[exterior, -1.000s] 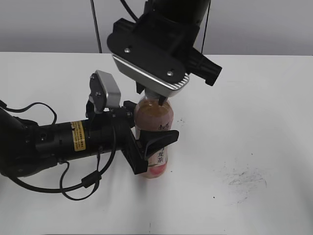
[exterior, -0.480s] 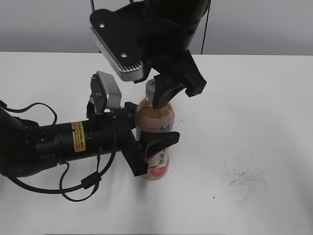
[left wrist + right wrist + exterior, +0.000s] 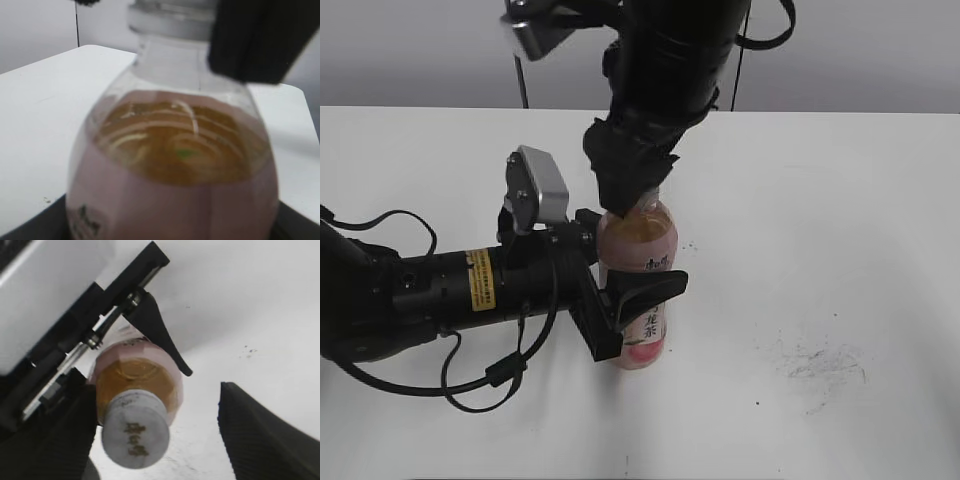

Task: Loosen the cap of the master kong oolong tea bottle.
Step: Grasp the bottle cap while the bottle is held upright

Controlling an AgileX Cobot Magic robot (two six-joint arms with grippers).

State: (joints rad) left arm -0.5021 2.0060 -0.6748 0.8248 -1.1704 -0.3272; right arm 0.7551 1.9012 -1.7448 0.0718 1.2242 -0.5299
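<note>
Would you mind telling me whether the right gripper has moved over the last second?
Yes. Against the bottle, which the left gripper holds in place, the right gripper has rotated about the cap, its wrist camera swinging up and left.

A flat white matte worktop (image 3: 840, 220) fills most of the exterior view, reaching back to a plain grey wall (image 3: 410, 50) behind it. On the right part of the worktop lies a patch of faint grey scuff marks (image 3: 820, 365), with a few small dark specks scattered near it. A thin dark vertical rod (image 3: 516, 60) stands against the wall at the worktop's far edge, left of centre.
</note>
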